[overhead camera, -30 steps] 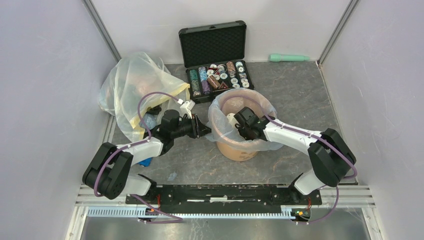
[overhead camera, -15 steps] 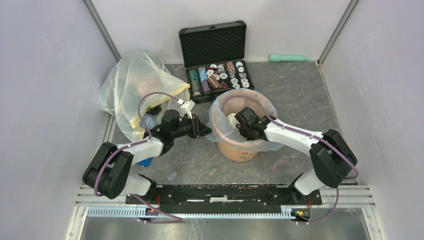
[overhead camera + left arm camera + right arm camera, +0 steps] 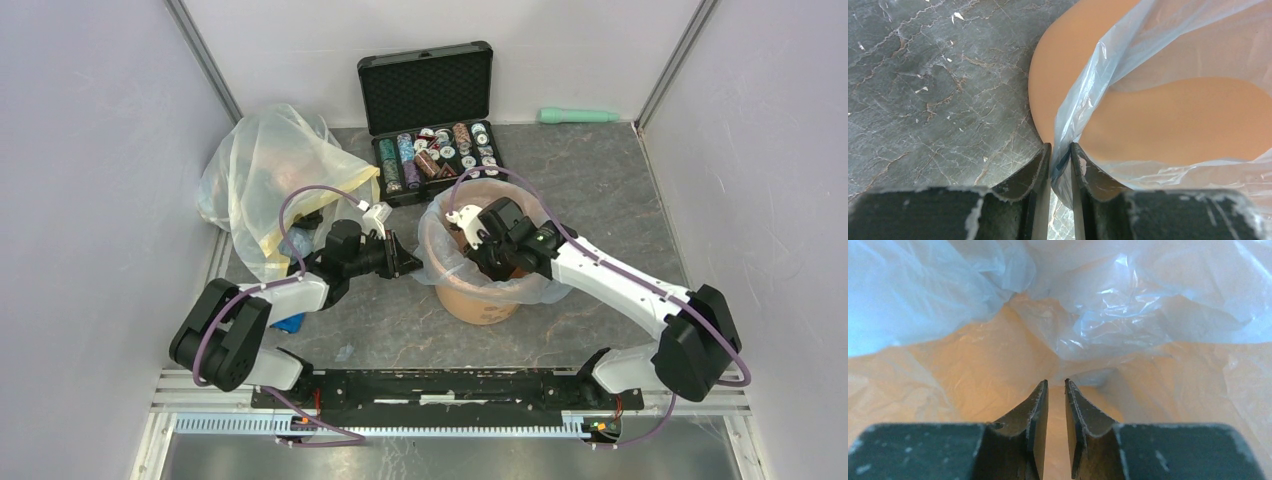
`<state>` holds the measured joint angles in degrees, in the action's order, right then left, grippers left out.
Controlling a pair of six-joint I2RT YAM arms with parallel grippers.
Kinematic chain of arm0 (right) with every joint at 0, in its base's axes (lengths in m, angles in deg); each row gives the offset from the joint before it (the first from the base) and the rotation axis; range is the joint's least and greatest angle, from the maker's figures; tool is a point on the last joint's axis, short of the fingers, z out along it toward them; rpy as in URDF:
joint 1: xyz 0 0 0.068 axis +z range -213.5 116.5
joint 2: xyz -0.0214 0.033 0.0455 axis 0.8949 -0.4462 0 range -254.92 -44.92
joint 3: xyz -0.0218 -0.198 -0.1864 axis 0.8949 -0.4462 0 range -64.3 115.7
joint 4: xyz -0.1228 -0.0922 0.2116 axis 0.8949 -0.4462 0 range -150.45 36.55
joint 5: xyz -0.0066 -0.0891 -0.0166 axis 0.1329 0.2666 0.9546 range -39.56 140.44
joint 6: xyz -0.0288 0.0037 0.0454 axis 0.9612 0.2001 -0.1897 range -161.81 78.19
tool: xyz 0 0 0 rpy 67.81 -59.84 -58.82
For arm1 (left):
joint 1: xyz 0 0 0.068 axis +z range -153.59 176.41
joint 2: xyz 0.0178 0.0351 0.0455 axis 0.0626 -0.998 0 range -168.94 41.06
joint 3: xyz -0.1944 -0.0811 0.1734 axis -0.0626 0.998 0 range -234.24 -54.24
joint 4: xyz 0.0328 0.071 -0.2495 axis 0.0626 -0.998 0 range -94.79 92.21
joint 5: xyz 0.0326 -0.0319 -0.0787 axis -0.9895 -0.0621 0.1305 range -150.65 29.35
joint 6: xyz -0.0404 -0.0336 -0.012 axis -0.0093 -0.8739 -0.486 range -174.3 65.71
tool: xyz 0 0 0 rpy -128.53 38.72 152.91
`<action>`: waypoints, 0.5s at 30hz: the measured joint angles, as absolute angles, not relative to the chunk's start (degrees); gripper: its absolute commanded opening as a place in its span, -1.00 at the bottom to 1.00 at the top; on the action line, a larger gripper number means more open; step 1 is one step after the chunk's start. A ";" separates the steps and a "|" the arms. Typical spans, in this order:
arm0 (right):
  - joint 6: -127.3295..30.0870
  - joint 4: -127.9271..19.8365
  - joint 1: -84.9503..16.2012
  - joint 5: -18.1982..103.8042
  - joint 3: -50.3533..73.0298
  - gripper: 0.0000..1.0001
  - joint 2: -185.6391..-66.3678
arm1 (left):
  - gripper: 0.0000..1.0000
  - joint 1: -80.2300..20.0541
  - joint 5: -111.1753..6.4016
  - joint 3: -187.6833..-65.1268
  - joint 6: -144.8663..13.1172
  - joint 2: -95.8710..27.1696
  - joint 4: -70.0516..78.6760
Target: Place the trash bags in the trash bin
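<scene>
The pale blue trash bag (image 3: pixel 437 238) was seen draped in and over the mouth of the orange-tan trash bin (image 3: pixel 475 300), which stood upright on the grey marbled surface (image 3: pixel 600 190) between the two arms. Its film was spread around the rim and hung down the outside on the left and right.

The left tool (image 3: pixel 405 262) was held just beside the bin's left side. In the left wrist view, its jaws (image 3: pixel 1060 146) were closed on a pinched edge of the bag (image 3: pixel 1088 100), with the bin's outer wall (image 3: pixel 1058 65) right behind that edge.

The right tool (image 3: pixel 482 262) was lowered into the bin's mouth, inside the bag. In the right wrist view (image 3: pixel 1056 381), its jaws were drawn close together with only a narrow slit between them. A crumpled fold of film (image 3: pixel 1108 315) reached down to the tips. Whether any film was caught between them could not be told.

A large yellowish bag (image 3: pixel 270 170) was heaped at the far left of the surface. An open black case (image 3: pixel 425 100) of small round items was set behind the bin. A pale green cylinder (image 3: pixel 578 115) was laid against the back wall.
</scene>
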<state>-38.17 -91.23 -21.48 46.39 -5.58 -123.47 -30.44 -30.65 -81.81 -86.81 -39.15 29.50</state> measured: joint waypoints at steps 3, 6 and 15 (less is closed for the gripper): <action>-38.50 -92.50 -21.48 46.80 -4.97 -0.59 -123.09 | -0.47 -30.44 -30.58 -81.87 -86.81 -39.26 29.43; -38.58 -94.33 -21.48 47.79 -2.74 -0.59 -122.53 | -0.46 -30.44 -30.56 -82.03 -86.81 -39.37 29.30; -39.50 -95.99 -21.48 51.81 7.38 -0.19 -115.49 | -0.34 -30.44 -31.15 -82.03 -86.81 -39.21 28.84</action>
